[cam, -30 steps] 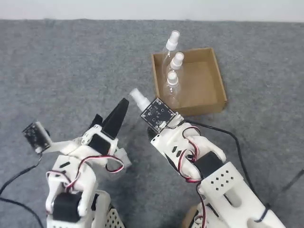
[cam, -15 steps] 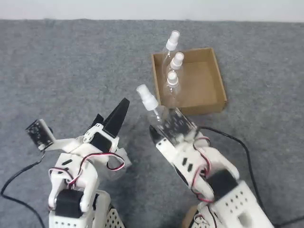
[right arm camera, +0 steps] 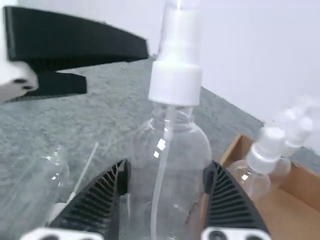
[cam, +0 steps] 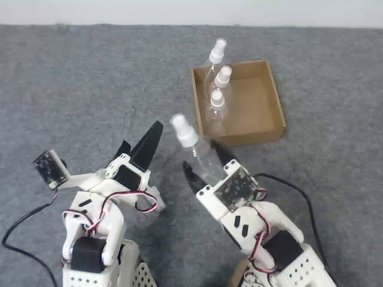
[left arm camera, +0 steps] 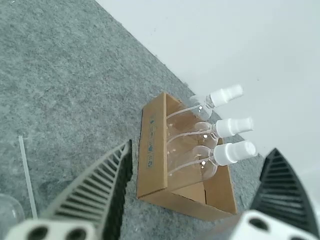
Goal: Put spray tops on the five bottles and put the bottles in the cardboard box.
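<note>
Grey carpet (cam: 90,78) runs across the whole table, with a pale wall (cam: 191,11) along the far edge. Over on the far right sits the cardboard box (cam: 257,135), open side up. Three capped bottles (cam: 216,115) stand in a row along its left wall, and the farthest one's white cap pokes out past the box's back edge.

Front and centre is the right gripper (cam: 200,156), and it has hold of a clear bottle (cam: 196,146). Its two black jaws stand one on each side of the body, closed in against the plastic. The white spray top (cam: 182,128) is on the neck and sits well above the jaws, and from overhead the bottle leans up and to the left. The wrist view shows the dip tube running down inside it. The bottle is near the box's front left corner, outside it and apart from it.

The left gripper (cam: 140,136) is spread wide with nothing between its jaws. It points toward the box and sits just beside the held bottle without touching it. Down on the carpet by the left arm lies a bare bottle (right arm camera: 42,172) with a thin tube (left arm camera: 27,175) next to it.
</note>
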Robot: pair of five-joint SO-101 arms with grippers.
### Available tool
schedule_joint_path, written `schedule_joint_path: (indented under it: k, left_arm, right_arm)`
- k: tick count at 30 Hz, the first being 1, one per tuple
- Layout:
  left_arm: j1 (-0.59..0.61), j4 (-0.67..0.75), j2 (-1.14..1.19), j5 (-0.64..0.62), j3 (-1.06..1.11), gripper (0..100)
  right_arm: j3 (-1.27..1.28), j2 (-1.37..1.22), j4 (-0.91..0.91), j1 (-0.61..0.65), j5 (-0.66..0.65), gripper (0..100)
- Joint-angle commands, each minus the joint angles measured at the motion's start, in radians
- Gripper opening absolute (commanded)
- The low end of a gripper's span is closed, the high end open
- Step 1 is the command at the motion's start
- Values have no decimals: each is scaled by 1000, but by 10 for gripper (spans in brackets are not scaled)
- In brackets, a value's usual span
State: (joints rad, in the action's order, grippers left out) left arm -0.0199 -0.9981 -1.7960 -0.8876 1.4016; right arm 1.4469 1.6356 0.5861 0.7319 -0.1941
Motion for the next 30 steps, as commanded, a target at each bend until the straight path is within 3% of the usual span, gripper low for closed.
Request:
schedule_joint_path:
  k: [1,11,23,30]
  left_arm:
    - [5,34,6,-8,-4,376]
    - [-6,32,6,-8,-4,375]
    - [-133,32,6,60,50,375]
    - [-149,29,6,72,50,375]
  right_arm:
    - [31,27,-90,47,-57,93]
    - [101,30,-159,136,-89,93]
    - [101,30,-156,140,-89,93]
    - [101,30,-156,137,-91,93]
